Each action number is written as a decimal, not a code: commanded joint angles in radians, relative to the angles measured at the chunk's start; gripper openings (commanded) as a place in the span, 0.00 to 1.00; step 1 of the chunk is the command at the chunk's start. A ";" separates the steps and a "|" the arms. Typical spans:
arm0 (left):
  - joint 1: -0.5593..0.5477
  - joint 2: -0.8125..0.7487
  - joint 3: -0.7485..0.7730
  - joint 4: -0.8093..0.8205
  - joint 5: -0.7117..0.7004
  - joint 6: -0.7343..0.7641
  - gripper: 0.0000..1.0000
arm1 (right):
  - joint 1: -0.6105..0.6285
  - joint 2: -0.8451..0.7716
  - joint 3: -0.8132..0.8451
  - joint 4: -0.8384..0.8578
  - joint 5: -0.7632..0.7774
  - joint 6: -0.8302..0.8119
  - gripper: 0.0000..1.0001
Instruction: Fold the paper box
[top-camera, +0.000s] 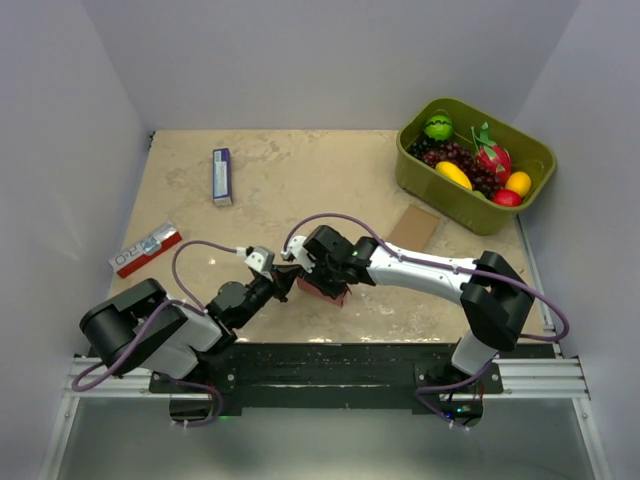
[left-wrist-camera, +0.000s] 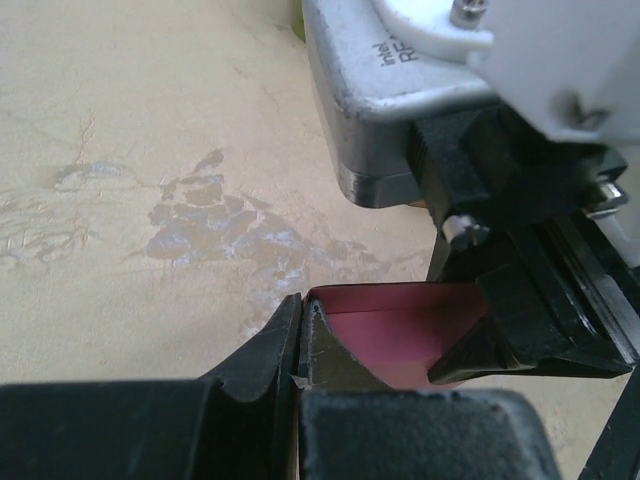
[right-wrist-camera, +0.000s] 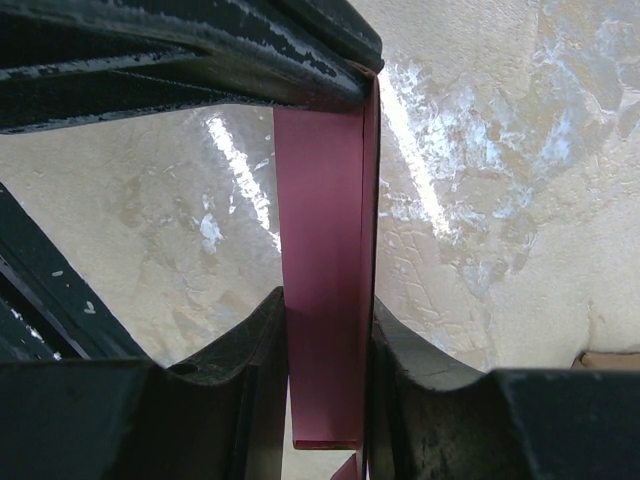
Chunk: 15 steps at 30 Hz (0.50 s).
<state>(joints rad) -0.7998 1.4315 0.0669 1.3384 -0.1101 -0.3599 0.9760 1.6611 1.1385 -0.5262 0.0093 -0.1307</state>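
Note:
The paper box (top-camera: 326, 292) is a small pink-red card packet held just above the table between both arms, near the front edge. My right gripper (right-wrist-camera: 325, 312) is shut on it, and the flat pink packet (right-wrist-camera: 320, 240) stands on edge between its fingers. My left gripper (left-wrist-camera: 300, 308) comes in from the left with its jaws pressed together on a thin edge of the pink card (left-wrist-camera: 400, 325). In the top view the left gripper (top-camera: 288, 281) and the right gripper (top-camera: 318, 268) meet at the box. Most of the box is hidden by the fingers.
An olive-green bin (top-camera: 440, 195) with toy fruit stands at the back right. A flat brown card piece (top-camera: 414, 226) lies beside it. A blue-and-white packet (top-camera: 222, 176) lies at the back left and a red-and-white packet (top-camera: 146, 249) at the left. Grey walls enclose the table.

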 joint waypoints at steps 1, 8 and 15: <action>-0.024 0.000 -0.162 0.068 0.050 0.056 0.00 | -0.005 -0.030 0.012 0.014 0.026 0.014 0.18; -0.024 -0.157 -0.118 -0.163 0.061 0.117 0.00 | -0.005 -0.103 0.017 -0.004 0.092 0.123 0.53; -0.024 -0.200 -0.087 -0.243 0.087 0.144 0.00 | -0.005 -0.236 -0.020 0.005 0.182 0.317 0.71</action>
<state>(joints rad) -0.8196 1.2457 0.0540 1.1381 -0.0509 -0.2646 0.9741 1.5276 1.1366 -0.5423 0.0956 0.0505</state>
